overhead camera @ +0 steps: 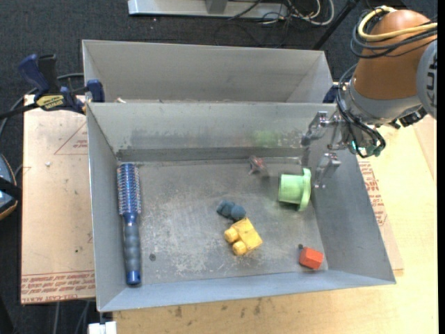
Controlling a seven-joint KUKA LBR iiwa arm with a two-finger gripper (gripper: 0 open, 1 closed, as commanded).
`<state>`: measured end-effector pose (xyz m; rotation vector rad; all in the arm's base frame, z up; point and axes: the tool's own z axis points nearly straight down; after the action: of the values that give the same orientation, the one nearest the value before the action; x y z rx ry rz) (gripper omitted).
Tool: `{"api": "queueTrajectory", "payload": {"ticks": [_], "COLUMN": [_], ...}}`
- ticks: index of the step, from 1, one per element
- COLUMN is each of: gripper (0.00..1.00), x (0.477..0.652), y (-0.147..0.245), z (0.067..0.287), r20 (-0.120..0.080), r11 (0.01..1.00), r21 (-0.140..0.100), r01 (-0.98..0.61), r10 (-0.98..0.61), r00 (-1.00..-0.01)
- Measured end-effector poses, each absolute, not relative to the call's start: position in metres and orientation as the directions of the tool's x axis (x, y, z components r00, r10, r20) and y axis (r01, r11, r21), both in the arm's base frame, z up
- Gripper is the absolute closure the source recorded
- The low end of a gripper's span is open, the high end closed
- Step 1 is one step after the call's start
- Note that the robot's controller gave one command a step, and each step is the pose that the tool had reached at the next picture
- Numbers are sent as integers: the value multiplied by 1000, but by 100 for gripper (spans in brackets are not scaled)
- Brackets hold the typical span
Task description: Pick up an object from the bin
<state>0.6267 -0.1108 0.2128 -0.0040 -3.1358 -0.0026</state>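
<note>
Claw (316, 160) spread, empty, just right of pale green plastic cylinder (295, 189); probably staged for grasp. Yellow plastic block (243, 238) lies apart, lower left of cylinder: approach unobstructed.

You see dark grey carpet (42, 19) across the upper left of the frame; at the top centre a pale metal stand foot (201, 5) lies on it, with black cables (299, 2) tangled beside.

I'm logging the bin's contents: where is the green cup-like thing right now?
In the camera view the green cup-like thing lies at the right of the bin floor, just below-left of the hand, up-right of the yellow block.
</note>
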Motion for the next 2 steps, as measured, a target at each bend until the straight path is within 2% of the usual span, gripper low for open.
{"api": "queueTrajectory", "payload": {"ticks": [1,2], "gripper": [0,100], "x": [614,613], "y": [-121,-121], "z": [98,95], "r20": [-11,-6], "r11": [964,964], "r21": [-4,-2], "r01": [-266,-267], "r10": [-266,-267], "r00": [-964,-964]}}
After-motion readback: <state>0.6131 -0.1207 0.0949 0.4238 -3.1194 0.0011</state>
